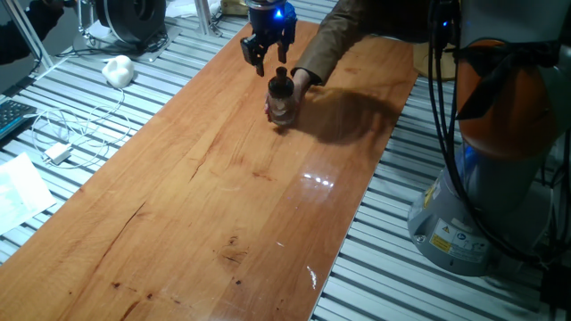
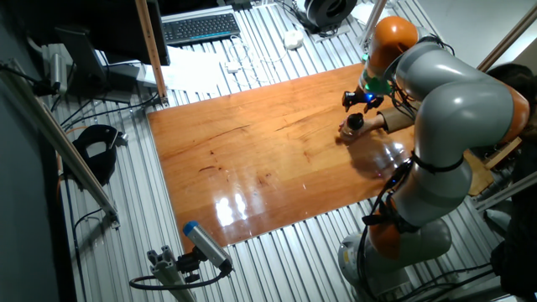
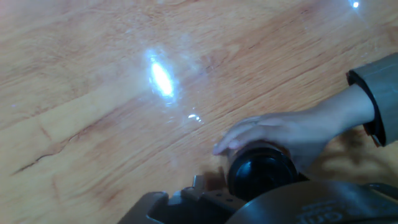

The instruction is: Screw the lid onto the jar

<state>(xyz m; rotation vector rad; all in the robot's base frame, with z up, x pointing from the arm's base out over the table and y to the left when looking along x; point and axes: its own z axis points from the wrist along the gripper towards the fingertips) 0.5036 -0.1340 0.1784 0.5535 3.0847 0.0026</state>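
The small clear jar [image 1: 284,111] stands upright on the wooden table [image 1: 223,196]. The black lid [image 1: 280,84] with its knob sits on top of the jar. A person's hand [image 1: 302,82] holds the jar from the right. My gripper [image 1: 268,55] hangs just above and behind the lid, fingers apart and empty, not touching it. In the other fixed view the gripper [image 2: 357,101] is above the jar [image 2: 351,131] and lid [image 2: 356,122]. In the hand view the lid [image 3: 261,171] lies low in the frame with the hand [image 3: 280,134] wrapped around the jar.
The person's sleeved arm [image 1: 343,36] reaches in from the back right. The robot's base [image 1: 482,178] stands at the table's right. A white object [image 1: 118,69] and cables [image 1: 62,134] lie on the slatted surface to the left.
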